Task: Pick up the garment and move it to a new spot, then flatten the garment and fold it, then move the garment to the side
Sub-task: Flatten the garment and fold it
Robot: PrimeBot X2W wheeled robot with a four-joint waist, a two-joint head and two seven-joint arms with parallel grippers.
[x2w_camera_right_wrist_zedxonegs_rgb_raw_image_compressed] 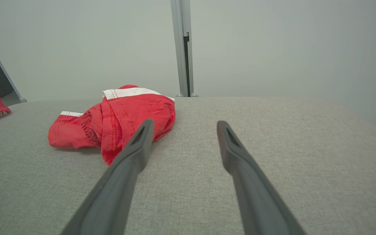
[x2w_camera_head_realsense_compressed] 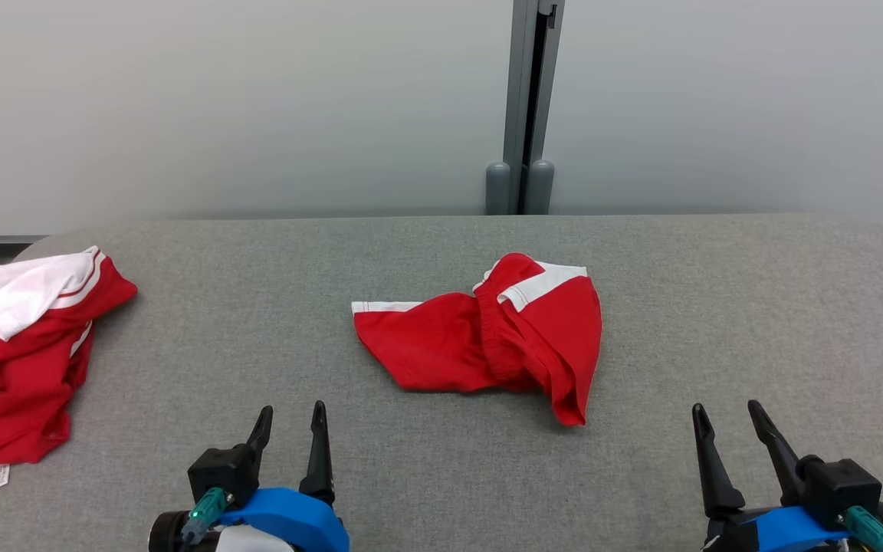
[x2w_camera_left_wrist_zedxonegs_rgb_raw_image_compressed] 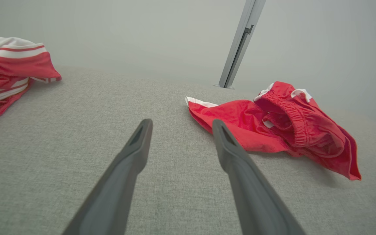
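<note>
As I judge it, the task has barely begun: the red shorts (x2w_camera_head_realsense_compressed: 480,345) lie crumpled, neither flattened nor folded, so lifting, moving, smoothing, folding and setting aside are all left to do. They sit on the bench (x2w_camera_head_realsense_compressed: 411,253), ahead of and between both tools. The left tool (x2w_camera_head_realsense_compressed: 292,408) and right tool (x2w_camera_head_realsense_compressed: 725,406) stand wide apart in the jaws, holding nothing and clear of the cloth. Another red-and-white garment (x2w_camera_head_realsense_compressed: 20,368) lies off beyond the left tool's outer side.

A red-and-white shirt (x2w_camera_head_realsense_compressed: 21,360) lies crumpled on the grey table (x2w_camera_head_realsense_compressed: 257,330)
</note>
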